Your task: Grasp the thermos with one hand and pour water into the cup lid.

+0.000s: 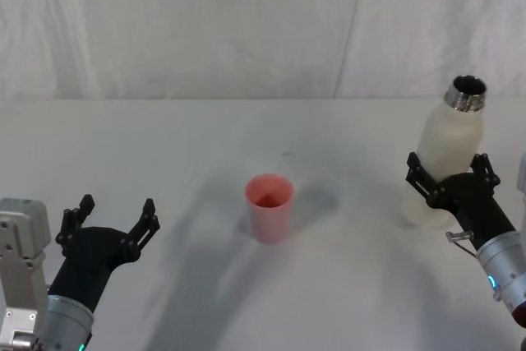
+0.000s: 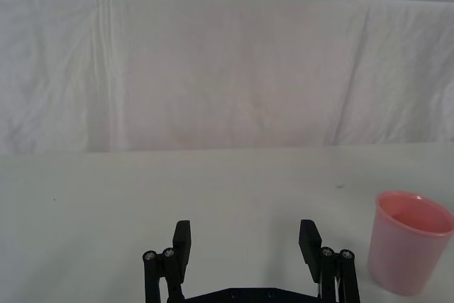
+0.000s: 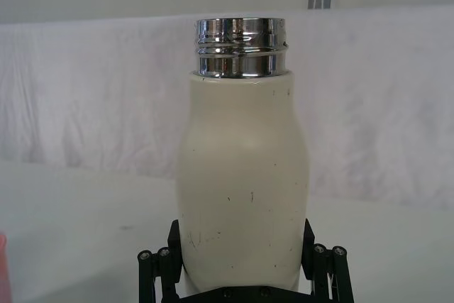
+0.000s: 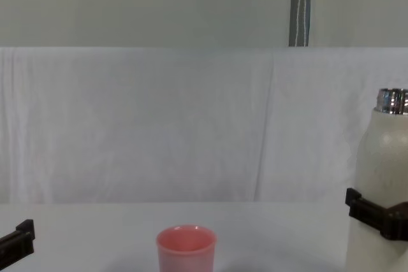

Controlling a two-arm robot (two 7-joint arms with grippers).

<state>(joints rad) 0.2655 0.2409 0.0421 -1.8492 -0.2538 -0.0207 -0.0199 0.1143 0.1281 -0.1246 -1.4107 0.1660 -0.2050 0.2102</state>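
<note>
The thermos is stood upright at about three o'clock on the white table, its steel neck uncapped. The right gripper is placed around the lower body, one finger on each side and against the wall, so the bottle appears to be clasped low, probably so that the mouth can be tipped freely. The cup lid is set upright near the table's centre, well apart from the bottle, at nine o'clock from it, ready to be filled. The left gripper is parked at about seven o'clock, spread wide and empty.
</note>
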